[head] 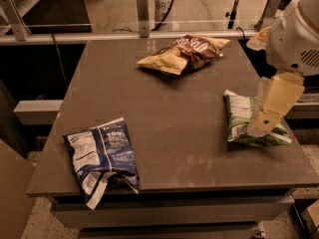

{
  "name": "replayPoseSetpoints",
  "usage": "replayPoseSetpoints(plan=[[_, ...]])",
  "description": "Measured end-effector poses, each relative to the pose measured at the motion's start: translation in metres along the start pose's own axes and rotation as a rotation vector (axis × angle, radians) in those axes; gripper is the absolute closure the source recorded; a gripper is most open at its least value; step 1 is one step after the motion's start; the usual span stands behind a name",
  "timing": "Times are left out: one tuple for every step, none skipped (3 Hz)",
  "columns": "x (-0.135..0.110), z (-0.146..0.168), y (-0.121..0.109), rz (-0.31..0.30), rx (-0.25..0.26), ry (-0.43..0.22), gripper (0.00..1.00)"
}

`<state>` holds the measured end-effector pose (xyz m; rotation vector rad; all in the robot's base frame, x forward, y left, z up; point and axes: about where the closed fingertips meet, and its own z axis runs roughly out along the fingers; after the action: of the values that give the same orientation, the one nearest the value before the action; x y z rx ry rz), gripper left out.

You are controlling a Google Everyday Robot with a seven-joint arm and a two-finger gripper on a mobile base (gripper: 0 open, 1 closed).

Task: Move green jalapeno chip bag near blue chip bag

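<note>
The green jalapeno chip bag (240, 118) lies flat near the right edge of the table, its white label panel facing up. My gripper (262, 122) hangs from the white arm at the right and is held above the right half of this bag, covering part of it. The blue chip bag (102, 153) lies at the front left corner of the table, label panel up, with its torn white end hanging over the front edge. The two bags are far apart across the table.
A yellow and brown chip bag (185, 53) lies at the back middle of the dark table (164, 118). A metal rail (75, 36) runs behind the table. The arm's white body (296, 34) stands over the table's right side.
</note>
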<state>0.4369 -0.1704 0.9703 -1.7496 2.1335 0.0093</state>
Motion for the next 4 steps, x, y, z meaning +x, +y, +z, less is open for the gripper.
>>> replayPoseSetpoints(plan=[[-0.006,0.007,0.009,-0.005,-0.042,0.048,0.0],[0.001,0.011,0.018,0.015,-0.088,0.109,0.0],[0.01,0.014,0.026,0.038,-0.122,0.145,0.0],[0.023,0.018,0.034,0.072,-0.15,0.169,0.0]])
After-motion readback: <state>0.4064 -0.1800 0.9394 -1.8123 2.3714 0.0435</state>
